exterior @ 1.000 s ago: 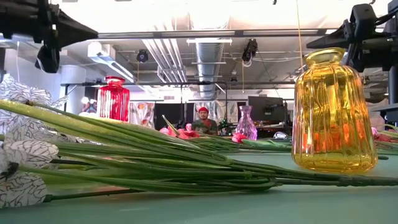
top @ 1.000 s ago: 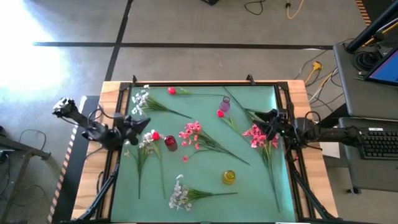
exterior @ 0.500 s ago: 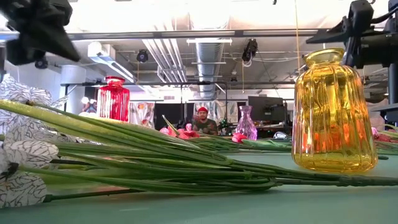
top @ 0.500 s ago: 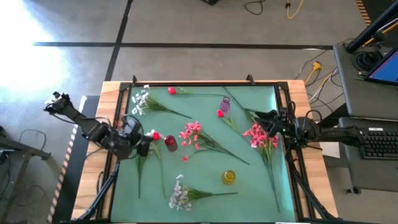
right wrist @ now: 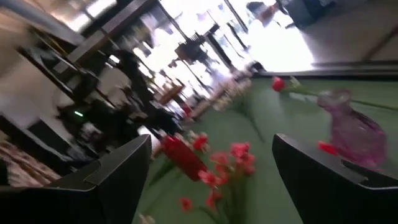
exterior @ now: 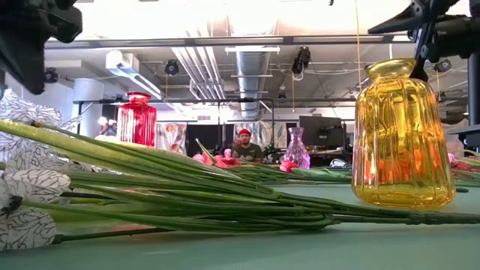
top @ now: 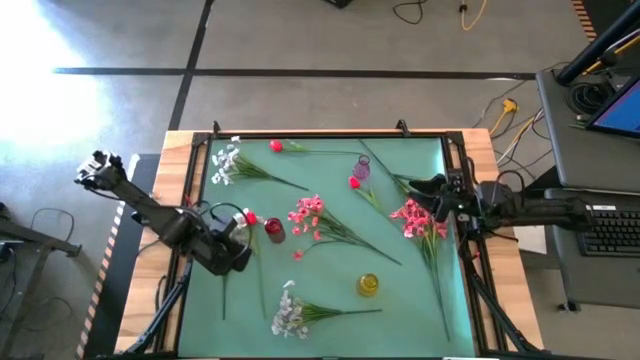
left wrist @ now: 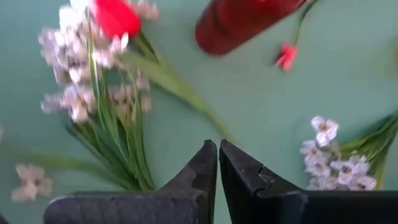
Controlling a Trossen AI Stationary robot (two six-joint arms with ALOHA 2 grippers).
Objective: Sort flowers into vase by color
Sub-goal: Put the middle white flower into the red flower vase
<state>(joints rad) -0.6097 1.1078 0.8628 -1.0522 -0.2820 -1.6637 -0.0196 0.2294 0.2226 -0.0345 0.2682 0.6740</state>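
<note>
Green mat strewn with flowers, three vases.

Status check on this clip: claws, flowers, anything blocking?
Left claw shut, empty, above white spray. Right claw open, over pink spray. Vases empty. Nothing blocking.

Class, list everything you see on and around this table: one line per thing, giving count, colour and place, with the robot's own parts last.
Vases: three; red vase left of centre, purple vase toward the far edge, yellow vase near the front.
White flower sprays: three; far left corner, left side, front edge.
Pink flower sprays: two; centre and right side.
Red buds: three; far edge, beside the purple vase and beside the red vase.
Mat: one, green, covering the table.
Person: one, far behind the table.
Left end effector: shut, empty, over the mat's left side.
Right end effector: open, over the right side.
</note>
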